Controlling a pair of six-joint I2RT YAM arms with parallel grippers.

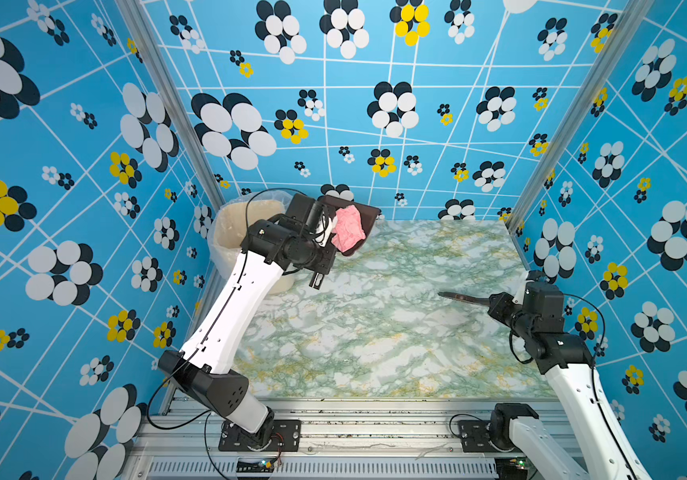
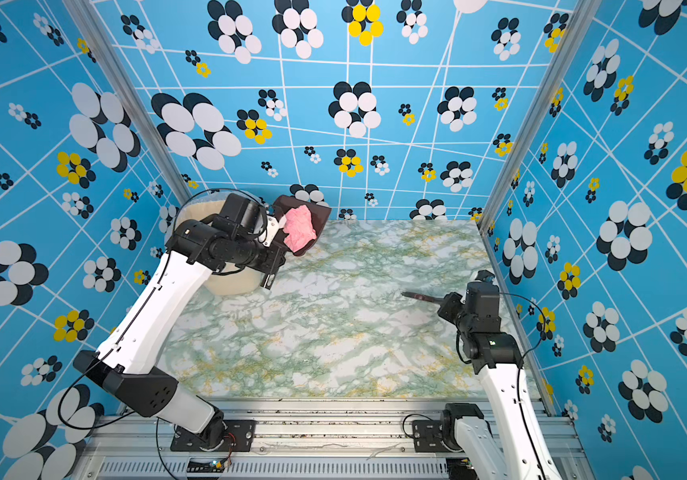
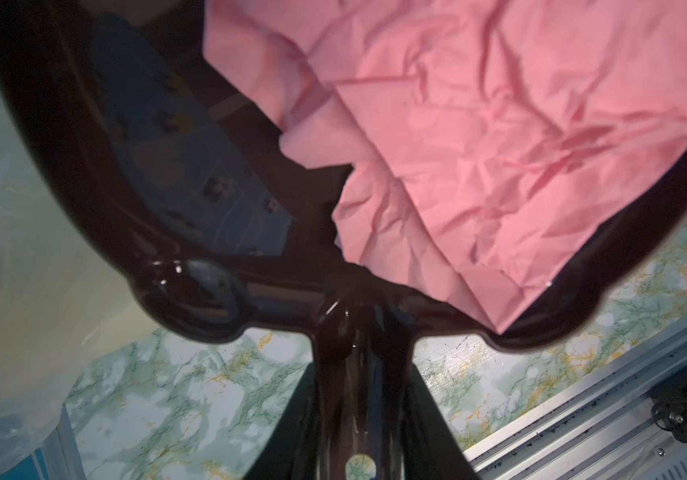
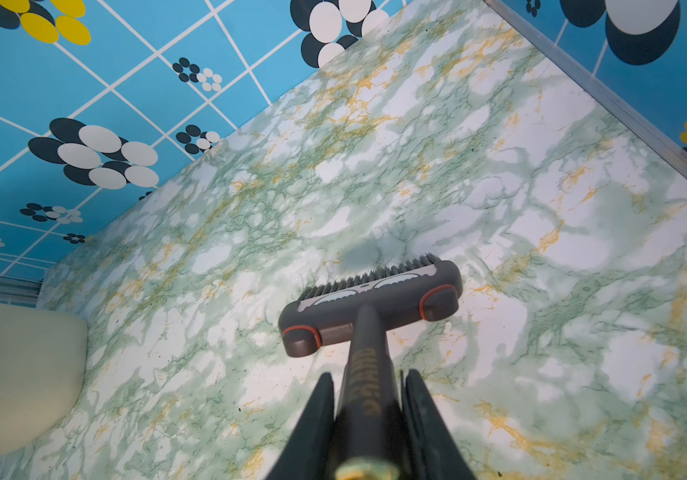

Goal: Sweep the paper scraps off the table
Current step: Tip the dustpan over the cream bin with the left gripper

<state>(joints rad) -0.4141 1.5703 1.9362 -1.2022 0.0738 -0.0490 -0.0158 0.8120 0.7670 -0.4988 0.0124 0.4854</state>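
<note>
Our left hand point(image 3: 364, 415) is clamping the dustpan point(image 3: 63, 145) by its handle, holding it raised just beside the lined bin point(image 1: 234, 232) at the table's point(image 1: 375, 332) far-left corner. A crumpled pink paper scrap point(image 1: 348, 228) is lying inside the dustpan. Our right hand point(image 4: 369, 424) is gripping the brush point(image 4: 375, 299) handle narrowly over the table's right side.
</note>
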